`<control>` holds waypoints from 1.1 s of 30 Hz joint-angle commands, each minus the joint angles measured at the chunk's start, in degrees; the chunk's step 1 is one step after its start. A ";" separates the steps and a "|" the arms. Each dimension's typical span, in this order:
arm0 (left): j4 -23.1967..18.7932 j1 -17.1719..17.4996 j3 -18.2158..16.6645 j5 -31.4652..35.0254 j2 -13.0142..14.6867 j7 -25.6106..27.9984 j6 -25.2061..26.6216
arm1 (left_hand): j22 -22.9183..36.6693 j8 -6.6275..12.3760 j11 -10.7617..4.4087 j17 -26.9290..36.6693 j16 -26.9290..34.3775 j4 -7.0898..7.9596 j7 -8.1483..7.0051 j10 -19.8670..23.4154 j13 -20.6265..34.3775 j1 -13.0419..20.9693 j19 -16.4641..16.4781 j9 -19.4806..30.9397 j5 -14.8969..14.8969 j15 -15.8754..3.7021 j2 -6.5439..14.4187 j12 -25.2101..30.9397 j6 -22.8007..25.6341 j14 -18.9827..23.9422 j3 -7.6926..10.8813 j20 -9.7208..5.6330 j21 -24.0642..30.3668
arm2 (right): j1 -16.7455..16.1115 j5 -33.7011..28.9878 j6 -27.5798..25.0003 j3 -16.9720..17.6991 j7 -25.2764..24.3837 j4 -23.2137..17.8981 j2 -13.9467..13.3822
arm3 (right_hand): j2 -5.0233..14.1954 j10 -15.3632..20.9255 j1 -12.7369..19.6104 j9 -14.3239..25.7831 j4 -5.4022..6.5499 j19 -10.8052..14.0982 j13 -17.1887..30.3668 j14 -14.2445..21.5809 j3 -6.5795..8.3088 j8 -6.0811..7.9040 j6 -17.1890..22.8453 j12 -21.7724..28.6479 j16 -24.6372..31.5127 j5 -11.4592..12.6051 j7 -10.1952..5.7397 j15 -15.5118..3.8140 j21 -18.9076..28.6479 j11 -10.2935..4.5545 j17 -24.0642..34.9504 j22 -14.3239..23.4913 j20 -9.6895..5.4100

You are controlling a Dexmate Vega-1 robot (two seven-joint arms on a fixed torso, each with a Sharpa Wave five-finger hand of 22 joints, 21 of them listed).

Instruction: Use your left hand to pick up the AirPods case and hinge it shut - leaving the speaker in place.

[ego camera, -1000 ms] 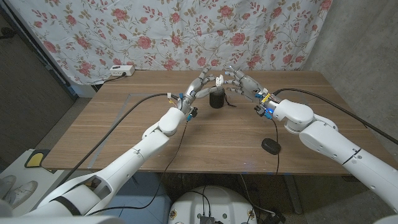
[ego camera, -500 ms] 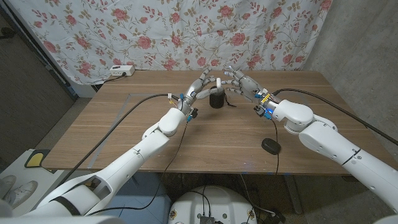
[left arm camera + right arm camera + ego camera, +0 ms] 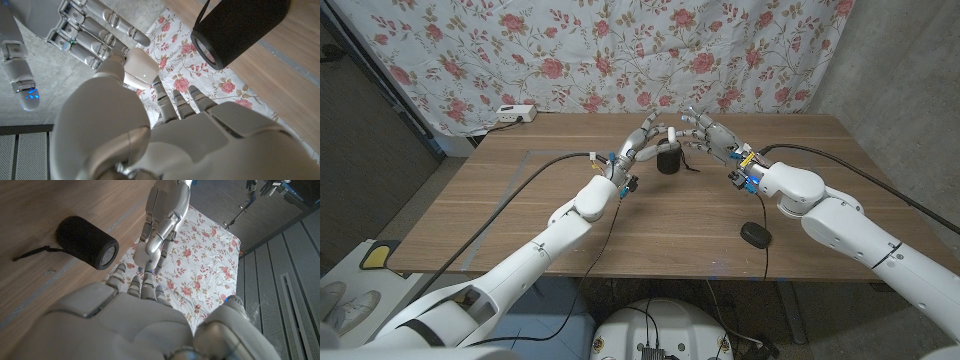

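Note:
My left hand is raised above the table and pinches the small white AirPods case at its fingertips. In the left wrist view the case reads as one rounded white shape between the thumb and the fingers, with no gap that I can make out. My right hand faces it, fingers spread, and its fingertips reach the case's edge. The black cylindrical speaker stands on the table just below both hands, upright, with its cord trailing right. The same speaker also appears in the right wrist view, apart from my left hand.
A black oval puck lies on the wooden table near my right forearm. A white power strip sits at the back left edge. Black cables run along both arms. A floral curtain hangs behind the table.
The white case now looks shorter and sits slightly lower at my left fingertips. My right fingers have stayed open. The speaker has not moved.

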 commanded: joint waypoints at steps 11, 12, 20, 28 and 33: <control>-2.45 3.89 -3.36 -2.15 3.97 -0.32 -2.63 | 0.18 0.15 -4.99 0.12 0.02 0.20 0.06 5.65 1.81 0.07 0.10 0.03 0.37 -0.14 0.58 0.25 0.10 0.46 -0.06 0.13 -0.02 | -2.79 -0.91 0.59 1.42 -6.10 -2.28 1.64 | 1.10 -2.06 0.68 0.16 -1.00 -0.17 -0.80 -0.94 0.23 -0.01 -0.17 -0.88 -0.39 0.08 -0.86 -0.76 0.29 0.11 -0.10 0.14 0.15; -2.33 4.19 -3.64 -2.62 4.01 -0.41 -3.26 | 0.18 0.14 -4.99 0.12 0.02 0.21 -0.04 5.67 1.82 0.08 0.11 0.03 0.37 -0.18 0.59 0.25 0.08 0.47 -0.07 0.07 -0.01 | -2.65 -1.00 0.23 1.20 -6.29 -2.40 1.80 | 1.12 -2.03 0.70 0.15 -1.02 -0.13 -0.83 -1.01 0.24 0.01 -0.12 -0.88 -0.42 0.07 -0.86 -0.85 0.30 -0.05 -0.11 0.14 0.14; -4.19 6.32 -5.16 -0.23 5.95 1.63 -4.33 | 0.18 0.14 -4.97 0.12 0.02 0.23 0.02 5.51 1.89 0.14 0.16 0.03 0.37 -0.18 0.63 0.09 0.09 0.48 -0.14 0.15 0.01 | -1.46 -2.59 -0.74 -0.51 -7.01 -2.62 3.04 | 1.24 0.40 0.86 0.11 -1.18 0.20 -1.21 -0.17 0.23 -0.09 -0.28 -0.12 -0.10 -0.01 -0.78 -1.76 0.37 0.01 -0.15 0.13 0.12; -7.86 9.58 -7.32 0.85 7.81 3.60 -4.25 | 0.18 0.20 -4.94 0.13 0.17 0.38 -0.02 5.72 1.98 -0.01 0.16 0.03 0.33 -0.28 0.69 0.11 0.31 0.90 -0.30 0.21 0.01 | -1.68 -1.15 2.21 -1.03 -5.72 -0.20 5.17 | 1.26 -0.73 0.94 0.12 -1.25 0.36 -1.38 -0.75 0.23 -0.09 -0.29 -0.67 -0.38 -0.04 -0.85 -2.08 0.39 -0.15 -0.19 0.12 0.13; -8.99 11.03 -8.47 0.13 9.18 3.06 -4.08 | 0.19 0.30 -4.94 0.12 0.23 0.47 0.01 5.93 2.04 -0.19 0.33 0.02 0.29 -0.42 0.64 0.12 0.67 1.20 -0.48 0.02 0.07 | -2.81 -0.74 3.55 -0.18 -6.26 0.21 5.25 | 1.36 -0.93 1.00 0.12 -1.28 0.59 -1.47 -0.81 0.27 -0.02 -0.12 -0.79 -0.41 -0.04 -0.91 -2.18 0.46 -0.30 -0.21 0.11 -0.01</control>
